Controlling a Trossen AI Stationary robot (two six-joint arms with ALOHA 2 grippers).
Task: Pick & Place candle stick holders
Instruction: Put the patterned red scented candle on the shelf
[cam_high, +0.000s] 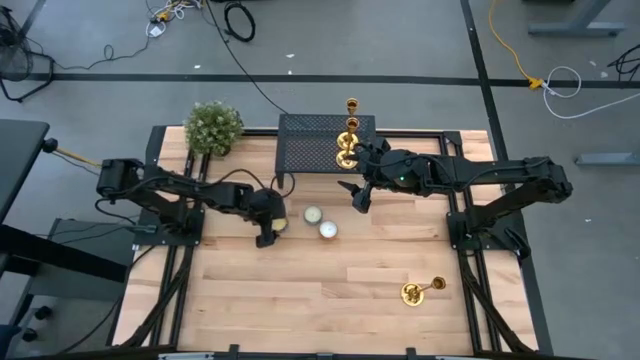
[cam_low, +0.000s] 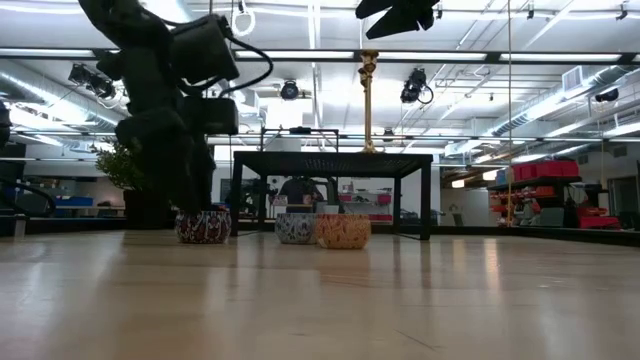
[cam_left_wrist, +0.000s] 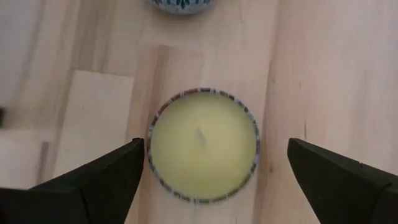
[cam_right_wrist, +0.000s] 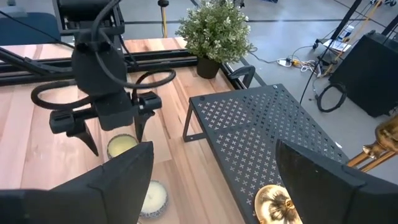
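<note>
Near candlestick (cam_high: 421, 291): lies on its side near the front right of the desk (cam_high: 330, 300), well apart from both arms; long axis runs slightly uphill toward the right edge, round base left, cup end right. Only the high view shows it.

Left end effector (cam_high: 268, 232): mid-desk, pointing mostly down, fingers spread wide on either side of a yellow candle (cam_left_wrist: 203, 144), gripping nothing. Left wrist view shows gaps between each finger and the candle rim.

Candles: three small ones in a row on the desk; the high view gives the white candle (cam_high: 312, 215) and a second white one (cam_high: 328, 230). Low view shows their patterned sides, which the high view does not.

Right end effector (cam_high: 357, 193): raised above the desk beside the front edge of the black mesh rack (cam_high: 312, 145), fingers wide apart, empty. Low view catches only its tip at the top edge.

Rack candlesticks: two upright on the rack's right part, long axes vertical; front one (cam_high: 347, 152) with its base on the mesh, rear one (cam_high: 351, 106) behind it. Low view shows one tall upright stem (cam_low: 368, 95); right wrist view shows a brass base (cam_right_wrist: 278, 203).

Far left corner: potted plant (cam_high: 213, 128).
</note>
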